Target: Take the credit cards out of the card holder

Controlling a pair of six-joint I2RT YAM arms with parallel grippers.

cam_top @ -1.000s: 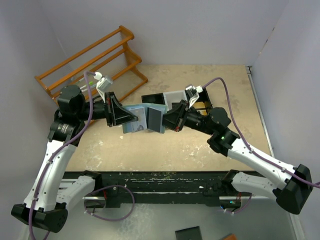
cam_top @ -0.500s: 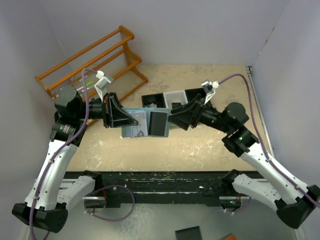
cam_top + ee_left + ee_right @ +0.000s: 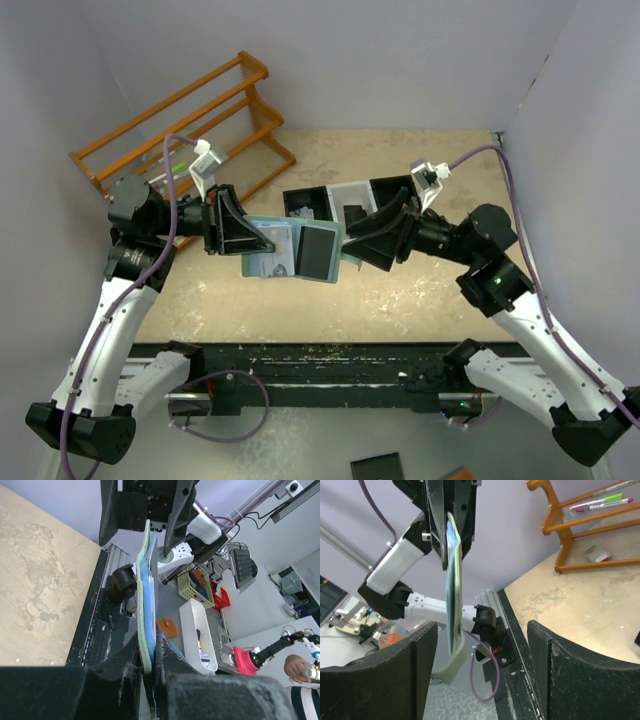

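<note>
The card holder (image 3: pixel 275 252) hangs open above the table, teal outside and light blue inside. My left gripper (image 3: pixel 258 238) is shut on its left edge. In the left wrist view the card holder (image 3: pixel 146 600) shows edge-on, pinched between the fingers of my left gripper (image 3: pixel 150 666). A dark grey credit card (image 3: pixel 318 253) lies against the holder's right half. My right gripper (image 3: pixel 350 245) stands open just right of that card, touching nothing. Seen from the right wrist, the card holder (image 3: pixel 452 580) hangs edge-on with its snap tab down, beyond the wide-open right gripper (image 3: pixel 482 675).
A black-and-white bin tray (image 3: pixel 350 193) sits on the table behind the grippers. An orange wooden rack (image 3: pixel 190 120) stands at the back left, with pens (image 3: pixel 600 502) on its shelf. The tan table (image 3: pixel 420 290) ends at a black rail in front.
My right gripper has opened and drawn back to the right, off the dark grey card. The card stayed with the holder, which the left gripper still holds, slightly higher.
</note>
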